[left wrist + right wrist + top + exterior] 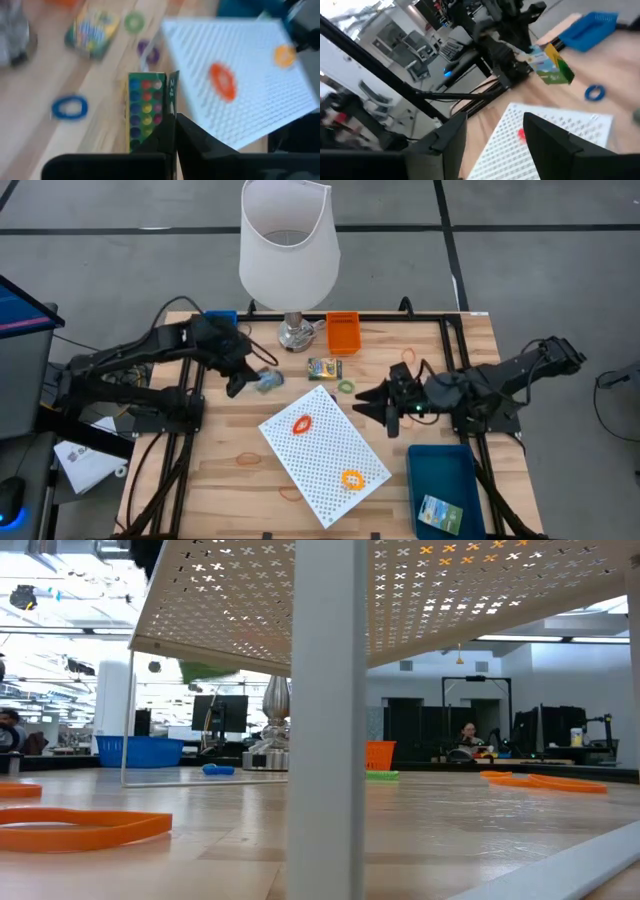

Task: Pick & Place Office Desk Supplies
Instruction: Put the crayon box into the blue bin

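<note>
My left gripper (pixel 250 383) (pixel 175 120) hangs over the table's left half, left of the white perforated panel (pixel 325 452), and is shut on a small colourful printed box (pixel 267 383) (pixel 145 107). The right wrist view shows that box (pixel 551 67) in the air. My right gripper (pixel 362 402) (pixel 492 125) is open and touches nothing, hovering beside the panel's upper right edge. A second printed box (pixel 324 368) lies flat near the lamp base. A third box (pixel 440 513) lies in the blue bin (pixel 420 470). Two orange rings (pixel 301 424) (pixel 351 479) rest on the panel. A green ring (pixel 346 386) and a blue ring (pixel 70 107) lie on the table. My left gripper pinches the printed box between its two fingers (pixel 192 137) at the end nearest the wrist (pixel 167 127); the fingers cover the exact spot. They slant down from the table's left. The box sticks out ahead of the fingertips, lifted clear of the table.
The big white lamp (pixel 288 250) stands at the far edge, with an orange bin (pixel 342 332) to its right and a blue basket (pixel 222 317) to its left. Thin rubber bands (pixel 240 460) (pixel 80 830) lie loose on the wood. The perforated panel fills the middle.
</note>
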